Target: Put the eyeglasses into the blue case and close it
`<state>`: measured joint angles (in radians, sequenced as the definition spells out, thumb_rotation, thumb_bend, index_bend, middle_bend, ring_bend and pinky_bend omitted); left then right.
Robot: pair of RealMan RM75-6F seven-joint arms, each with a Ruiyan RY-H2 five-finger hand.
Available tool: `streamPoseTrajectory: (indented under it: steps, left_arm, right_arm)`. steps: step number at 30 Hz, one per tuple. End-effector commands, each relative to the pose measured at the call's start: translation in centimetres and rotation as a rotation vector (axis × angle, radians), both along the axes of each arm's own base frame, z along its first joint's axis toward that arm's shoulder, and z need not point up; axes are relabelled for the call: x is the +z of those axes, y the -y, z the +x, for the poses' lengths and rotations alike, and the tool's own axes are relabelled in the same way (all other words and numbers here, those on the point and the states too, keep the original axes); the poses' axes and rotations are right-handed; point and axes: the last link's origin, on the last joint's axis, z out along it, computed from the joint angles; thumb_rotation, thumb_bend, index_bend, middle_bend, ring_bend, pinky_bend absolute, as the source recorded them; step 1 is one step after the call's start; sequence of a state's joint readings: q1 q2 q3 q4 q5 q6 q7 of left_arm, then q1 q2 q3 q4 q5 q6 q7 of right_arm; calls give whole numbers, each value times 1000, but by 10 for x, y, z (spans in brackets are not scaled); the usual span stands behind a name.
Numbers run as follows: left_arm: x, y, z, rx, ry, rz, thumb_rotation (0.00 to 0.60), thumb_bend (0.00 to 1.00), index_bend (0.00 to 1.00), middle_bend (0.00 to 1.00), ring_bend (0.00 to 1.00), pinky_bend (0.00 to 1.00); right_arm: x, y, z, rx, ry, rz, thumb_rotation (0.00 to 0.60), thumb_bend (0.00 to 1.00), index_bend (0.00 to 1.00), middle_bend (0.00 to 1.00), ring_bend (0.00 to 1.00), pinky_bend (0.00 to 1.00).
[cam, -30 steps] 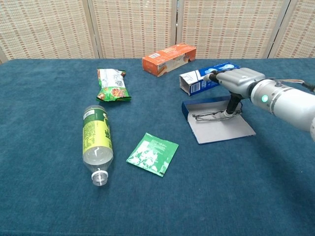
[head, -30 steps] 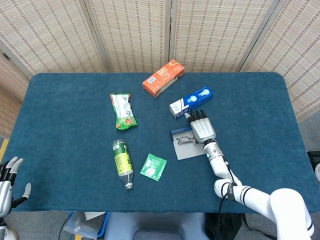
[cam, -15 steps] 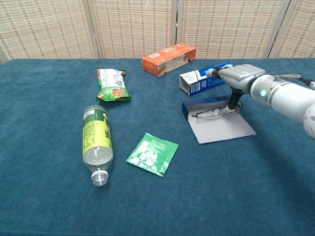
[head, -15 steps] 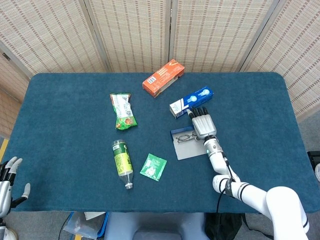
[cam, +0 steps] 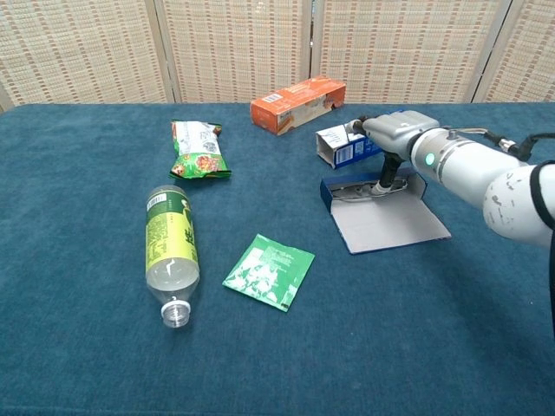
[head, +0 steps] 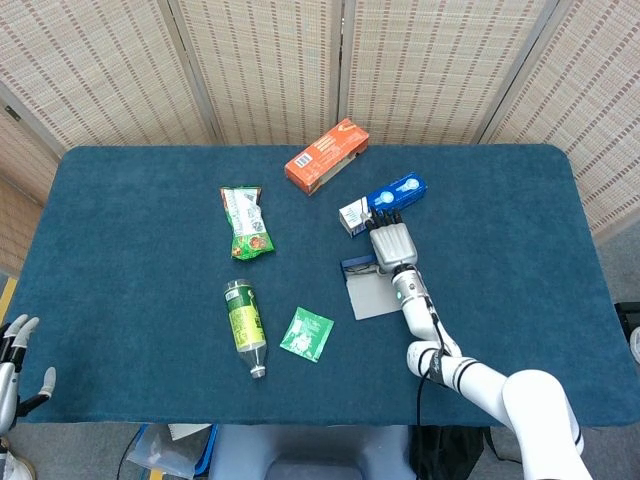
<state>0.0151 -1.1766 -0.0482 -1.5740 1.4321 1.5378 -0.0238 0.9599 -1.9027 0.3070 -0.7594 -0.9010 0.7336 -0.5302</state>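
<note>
The blue case lies open right of centre, its grey lid flap spread flat toward me. The thin-framed eyeglasses lie in the blue tray part. My right hand hovers over the tray's right end, its fingertips reaching down to the eyeglasses' right end. From the head view the right hand covers the eyeglasses; only the case's blue edge and flap show. My left hand hangs off the table's near left corner, fingers apart and holding nothing.
A blue-and-white box lies just behind the case, close to my right hand. An orange box sits farther back. A green snack bag, a lying bottle and a green sachet occupy the left half.
My right hand moved left and away from me, moving the eyeglasses off the grey flap into the blue tray. The left hand barely moved.
</note>
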Motion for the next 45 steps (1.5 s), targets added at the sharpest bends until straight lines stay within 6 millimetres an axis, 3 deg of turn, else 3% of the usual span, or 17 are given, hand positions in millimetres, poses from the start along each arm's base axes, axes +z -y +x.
streamPoseTrajectory:
  steps: [1,5,11,29,45]
  left_arm:
    - [0,0,0,-1,-1,0,600,424,81,0,0,0]
    - [1,2,-1,5,-2,3,600,424,82,0,0,0]
    - [1,3,-2,9,0,3,600,424,82,0,0,0]
    - [0,3,-2,6,4,3,600,425,81,0,0,0]
    - [-1,3,-1,0,5,2,600,424,81,0,0,0]
  right_arm:
    - [-2,1,2,-2,1,-2,600,160,0,0,0,0]
    - [-2,4,5,-18,18,-5,600,148,0,0,0,0]
    - [0,4,5,-15,11,2,600,1,0,0,0,0]
    - [13,-4,-1,-34,35,28,600,0,0,0,0,0]
    - [27,-19,2,52,146,-18,600,0,0,0,0,0]
